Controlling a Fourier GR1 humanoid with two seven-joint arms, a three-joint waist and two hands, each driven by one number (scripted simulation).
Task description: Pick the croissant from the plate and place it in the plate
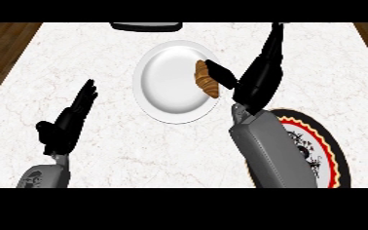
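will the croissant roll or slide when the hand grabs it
Probably light: the croissant is small beside the right hand. Its curved, elongated shape lies flat near the right rim of the white plate, so rolling seems unlikely, though it may slide on the smooth surface. As pastry, it likely crushes if squeezed.

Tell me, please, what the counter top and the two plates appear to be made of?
The counter top looks like white marble or a lookalike: pale, with faint veins. The white plate seems to be glazed ceramic: plain, smooth, softly shaded. The patterned plate is probably painted ceramic too, with a black, red and yellow scalloped border.
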